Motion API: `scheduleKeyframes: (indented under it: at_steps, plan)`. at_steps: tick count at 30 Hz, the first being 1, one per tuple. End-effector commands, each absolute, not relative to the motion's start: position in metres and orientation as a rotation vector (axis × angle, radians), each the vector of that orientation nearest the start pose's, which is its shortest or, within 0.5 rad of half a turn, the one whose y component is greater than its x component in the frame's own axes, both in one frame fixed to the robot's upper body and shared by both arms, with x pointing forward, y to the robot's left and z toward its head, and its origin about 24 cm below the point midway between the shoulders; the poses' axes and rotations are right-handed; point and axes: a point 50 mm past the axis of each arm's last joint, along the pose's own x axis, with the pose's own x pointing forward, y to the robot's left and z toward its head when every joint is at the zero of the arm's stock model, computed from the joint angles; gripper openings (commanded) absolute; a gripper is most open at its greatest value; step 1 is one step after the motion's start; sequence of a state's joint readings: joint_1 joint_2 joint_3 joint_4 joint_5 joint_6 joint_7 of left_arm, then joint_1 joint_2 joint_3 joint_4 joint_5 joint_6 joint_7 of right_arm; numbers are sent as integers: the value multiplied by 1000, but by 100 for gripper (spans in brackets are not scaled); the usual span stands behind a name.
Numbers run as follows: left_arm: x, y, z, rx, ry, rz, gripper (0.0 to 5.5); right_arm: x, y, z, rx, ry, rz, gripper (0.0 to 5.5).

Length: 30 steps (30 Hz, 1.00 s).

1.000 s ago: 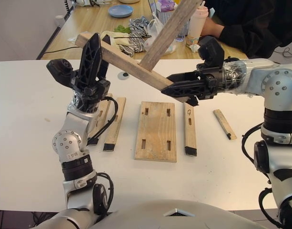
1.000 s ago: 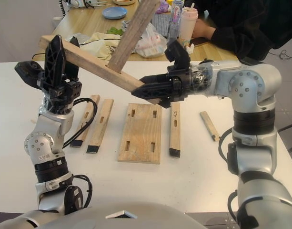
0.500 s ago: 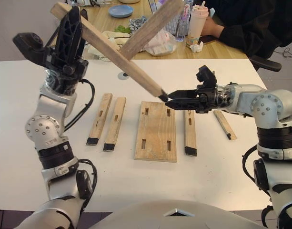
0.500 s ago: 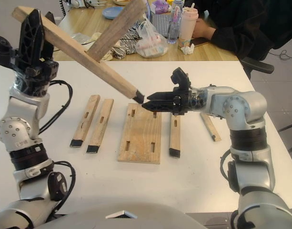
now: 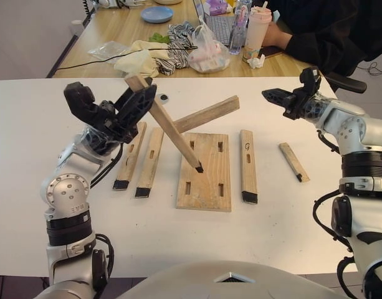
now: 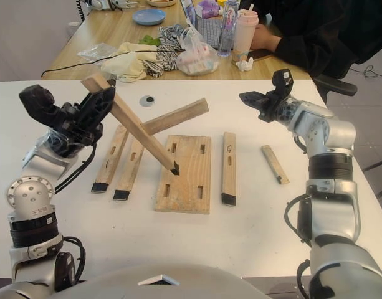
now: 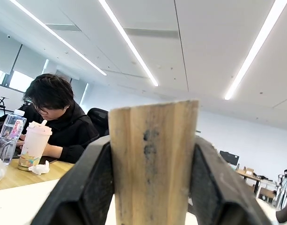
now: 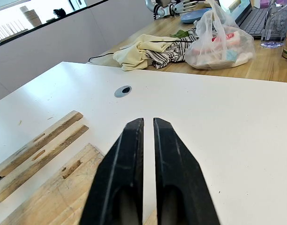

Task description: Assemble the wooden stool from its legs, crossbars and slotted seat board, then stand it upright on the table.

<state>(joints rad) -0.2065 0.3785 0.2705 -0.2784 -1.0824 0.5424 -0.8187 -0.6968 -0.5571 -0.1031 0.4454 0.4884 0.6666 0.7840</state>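
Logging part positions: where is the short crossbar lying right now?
In the head views, the short crossbar lies flat on the white table on the robot's right, just outboard of the single loose leg and apart from it.

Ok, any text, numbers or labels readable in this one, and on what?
"9", or a similar looped pen mark, not certain: on the wooden leg lying just right of the seat board.
Label on the water bottle: too blurred to read.
Nothing else legible.

Tilted leg [image 5: 172,132] perhaps touching seat board [image 5: 204,196].
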Motion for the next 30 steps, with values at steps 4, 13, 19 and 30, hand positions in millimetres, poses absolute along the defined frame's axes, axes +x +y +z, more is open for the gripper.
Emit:
scheduleKeyframes:
  at_steps: [4, 13, 19, 30]
  plan:
    - [250, 184, 164, -469, -234, -1140, 203, 353, -232, 149, 166, 268, 659, 0]
    - [252, 189, 156, -521, -138, -1192, 203, 352, -228, 137, 116, 345, 705, 0]
    - [253, 188, 152, -495, -114, -1197, 203, 353, -225, 135, 106, 360, 717, 0]
    - [256, 185, 144, -398, -9, -1242, 203, 353, -220, 128, 103, 376, 724, 0]
